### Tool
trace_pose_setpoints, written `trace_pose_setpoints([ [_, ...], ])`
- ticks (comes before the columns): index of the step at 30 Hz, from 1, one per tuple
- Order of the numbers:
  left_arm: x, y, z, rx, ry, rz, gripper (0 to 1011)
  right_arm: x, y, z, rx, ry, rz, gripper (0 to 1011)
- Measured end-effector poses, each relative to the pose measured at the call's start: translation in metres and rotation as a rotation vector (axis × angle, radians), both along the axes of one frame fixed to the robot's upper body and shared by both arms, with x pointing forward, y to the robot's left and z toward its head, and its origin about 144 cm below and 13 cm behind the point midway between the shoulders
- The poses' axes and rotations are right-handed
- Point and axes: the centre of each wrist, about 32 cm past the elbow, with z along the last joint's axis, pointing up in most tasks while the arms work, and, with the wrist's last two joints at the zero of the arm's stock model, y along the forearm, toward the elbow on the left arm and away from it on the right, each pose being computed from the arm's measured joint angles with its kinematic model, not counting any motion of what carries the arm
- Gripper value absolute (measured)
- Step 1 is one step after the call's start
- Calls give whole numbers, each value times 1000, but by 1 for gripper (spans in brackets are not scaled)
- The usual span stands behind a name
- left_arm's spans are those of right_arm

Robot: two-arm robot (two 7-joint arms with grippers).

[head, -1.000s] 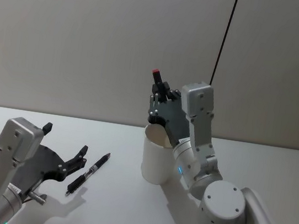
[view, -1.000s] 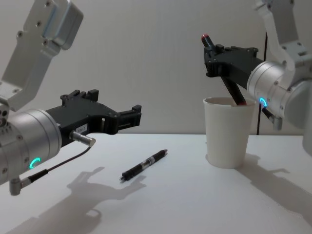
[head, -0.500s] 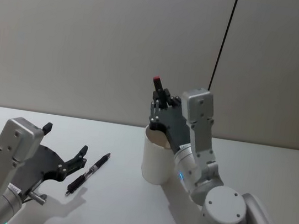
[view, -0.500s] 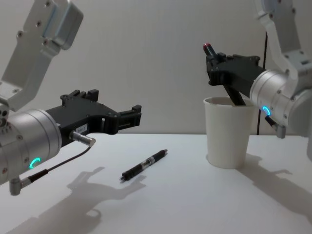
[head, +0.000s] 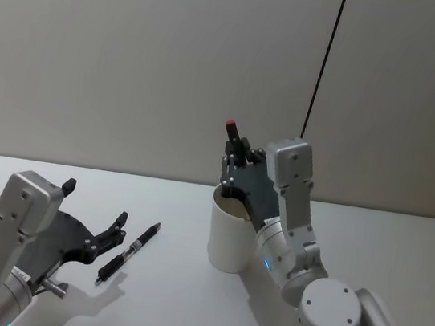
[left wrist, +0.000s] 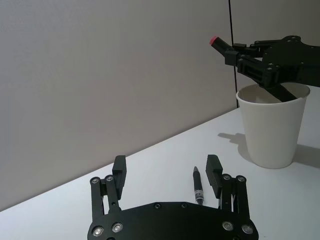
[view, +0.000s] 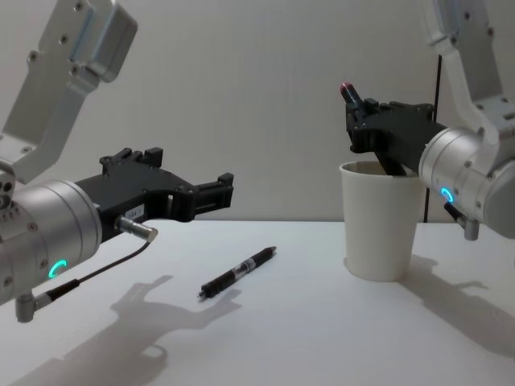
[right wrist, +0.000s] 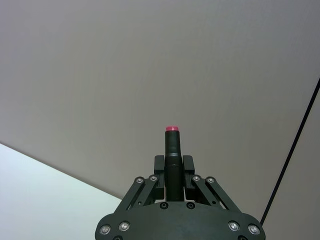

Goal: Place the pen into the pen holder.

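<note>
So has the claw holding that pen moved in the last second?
Yes. The right gripper, clamping the red-capped pen, has dropped lower over the paper cup and edged to the robot's right, toward the black cable.

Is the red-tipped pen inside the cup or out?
Partly in: the red-tipped pen dips below the rim of the cup; its top juts out, tilted, held by the right gripper.

Right gripper (head: 234, 144) raised, jaws clamped; left gripper (head: 95, 203) low, jaws spread.

Silver-grey arm links (view: 72, 48), cyan LED rings (view: 55, 269), matte-blk left hand (left wrist: 166, 167) & right hand (right wrist: 173, 165) w/ silver screws (left wrist: 157, 205)
</note>
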Motion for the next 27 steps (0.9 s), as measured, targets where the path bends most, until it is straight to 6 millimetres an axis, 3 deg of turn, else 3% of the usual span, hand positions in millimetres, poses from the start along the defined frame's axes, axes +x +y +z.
trace_pose_setpoints([
  [3,0,0,0,0,0,0,1002,0,0,0,0,0,0,250],
  [16,0,0,0,0,0,0,1002,-1,-2,-2,-1,3,-1,684],
  [27,0,0,0,0,0,0,1002,-1,-3,0,4,1,1,981],
])
